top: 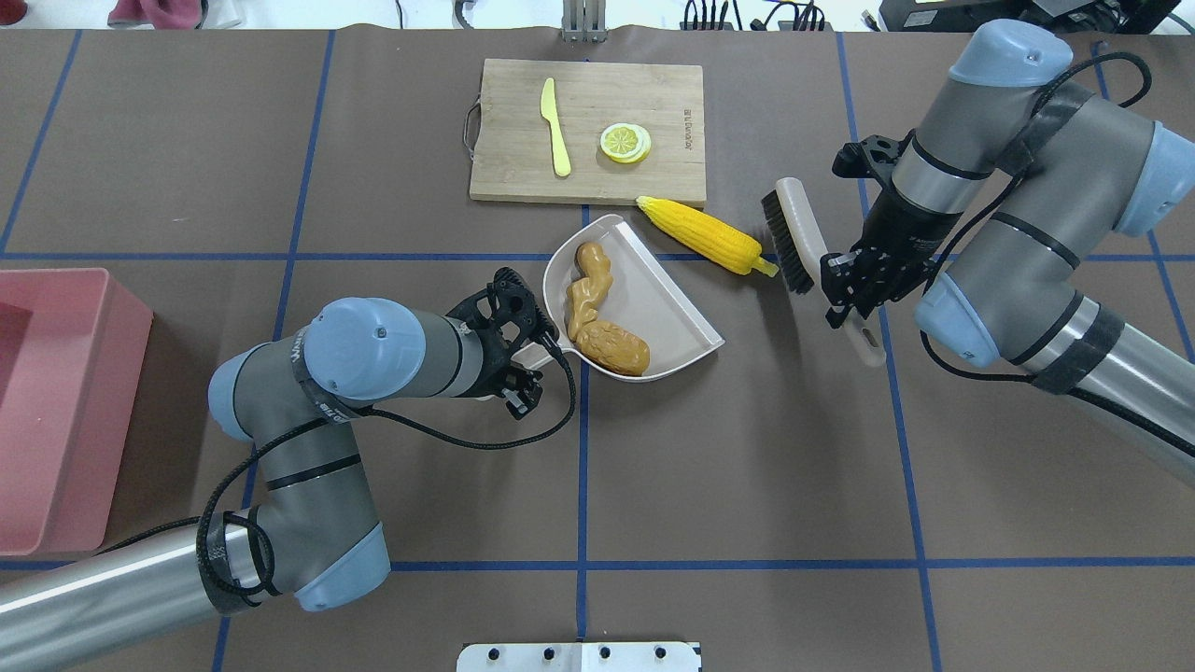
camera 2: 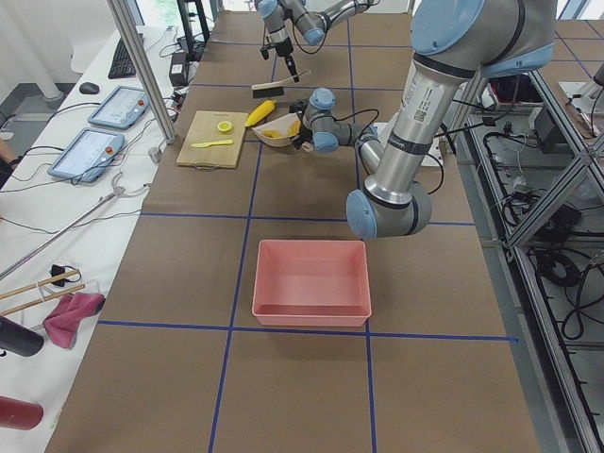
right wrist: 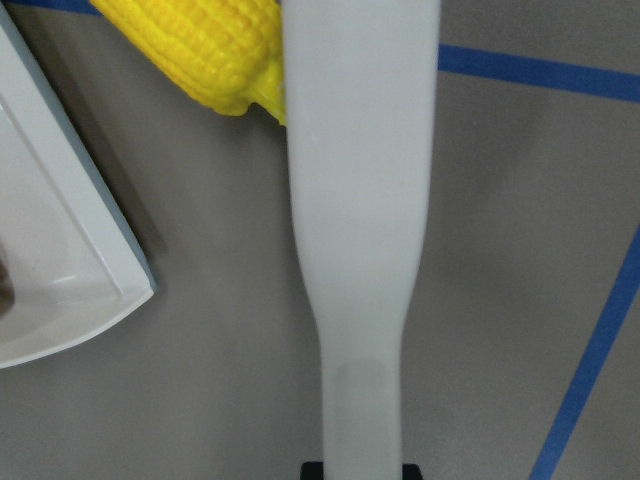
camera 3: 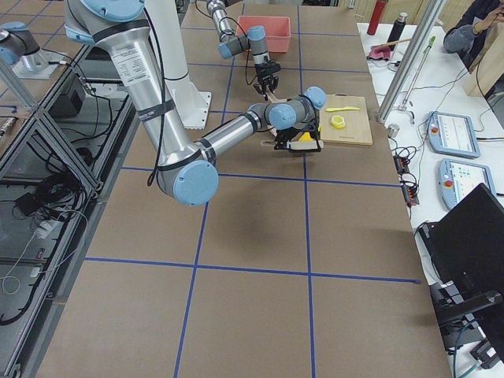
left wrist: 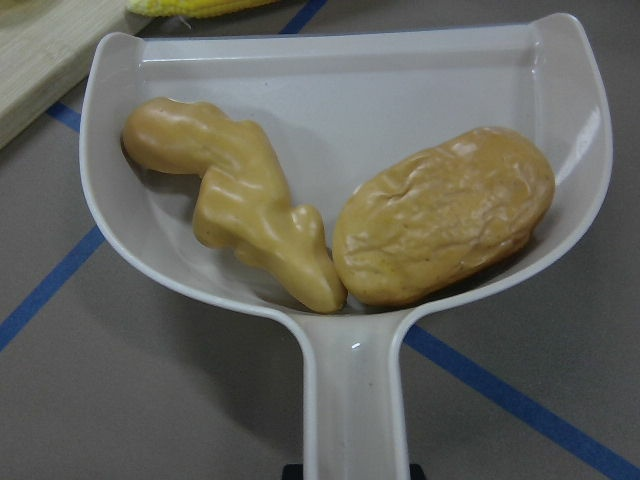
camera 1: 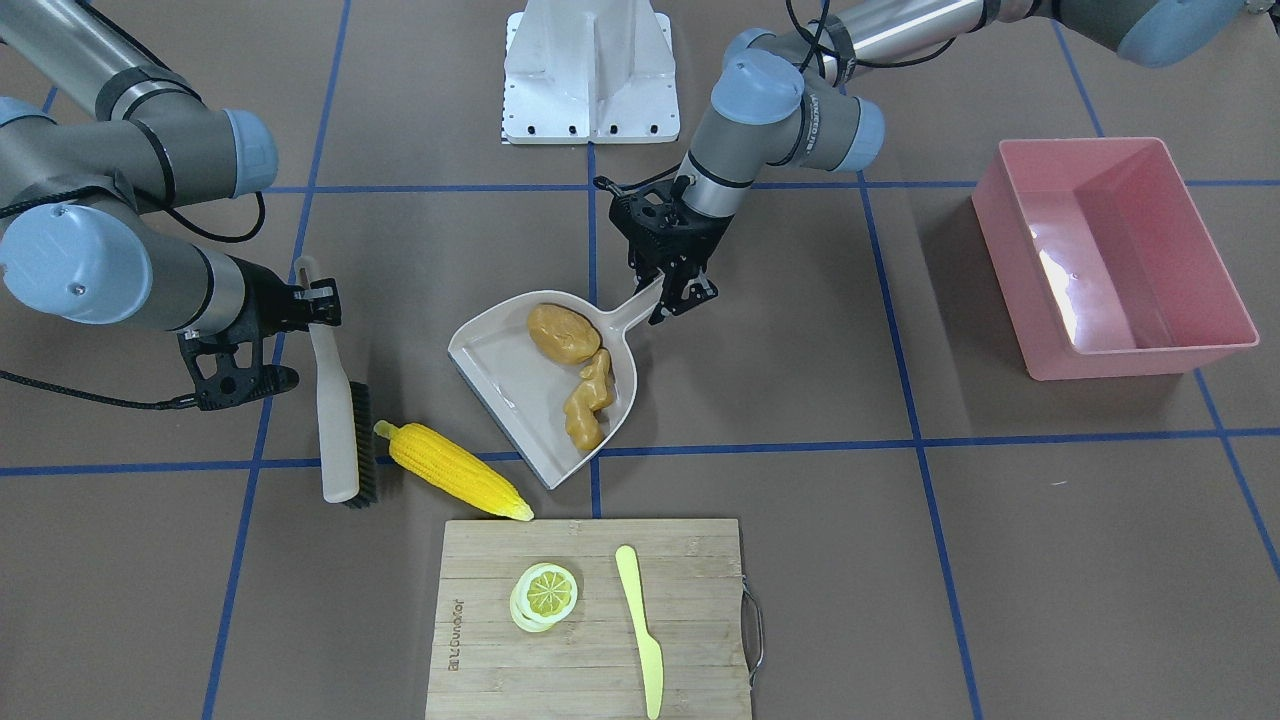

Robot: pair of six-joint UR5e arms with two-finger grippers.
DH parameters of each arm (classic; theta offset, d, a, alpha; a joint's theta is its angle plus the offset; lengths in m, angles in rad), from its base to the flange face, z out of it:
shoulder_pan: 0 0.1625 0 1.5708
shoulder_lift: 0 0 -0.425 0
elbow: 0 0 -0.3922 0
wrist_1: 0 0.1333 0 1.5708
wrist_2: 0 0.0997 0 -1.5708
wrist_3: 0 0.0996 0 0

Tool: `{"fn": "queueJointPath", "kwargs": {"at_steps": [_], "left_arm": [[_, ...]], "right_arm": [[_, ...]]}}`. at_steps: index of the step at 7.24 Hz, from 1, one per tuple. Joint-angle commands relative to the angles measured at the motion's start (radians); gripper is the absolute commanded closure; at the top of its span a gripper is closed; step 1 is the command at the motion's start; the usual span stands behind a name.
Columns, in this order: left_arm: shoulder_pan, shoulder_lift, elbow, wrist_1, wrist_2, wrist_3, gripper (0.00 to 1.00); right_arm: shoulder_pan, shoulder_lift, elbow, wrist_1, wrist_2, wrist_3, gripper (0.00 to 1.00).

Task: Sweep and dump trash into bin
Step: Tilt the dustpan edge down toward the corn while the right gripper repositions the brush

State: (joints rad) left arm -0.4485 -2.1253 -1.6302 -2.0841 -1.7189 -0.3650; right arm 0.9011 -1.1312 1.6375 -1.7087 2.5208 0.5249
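Right pincer (top: 843, 301) near corn cob (top: 705, 235), closed on the brush

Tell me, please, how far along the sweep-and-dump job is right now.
Done: the potato and ginger root lie in the dustpan, whose handle the left hand grips. In hand: the right hand holds the brush beside the corn cob, which lies on the table outside the pan. Left: sweep the corn in, then tip the pan into the pink bin, which looks empty.
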Motion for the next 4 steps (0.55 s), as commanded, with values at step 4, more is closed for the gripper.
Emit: {"fn": "queueJointPath", "kwargs": {"at_steps": [4], "left_arm": [[-0.058, -0.030, -0.063, 0.231, -0.119, -0.003, 1.00]], "right_arm": [[0.041, 0.002, -0.001, -0.003, 0.032, 0.003, 1.00]]}}
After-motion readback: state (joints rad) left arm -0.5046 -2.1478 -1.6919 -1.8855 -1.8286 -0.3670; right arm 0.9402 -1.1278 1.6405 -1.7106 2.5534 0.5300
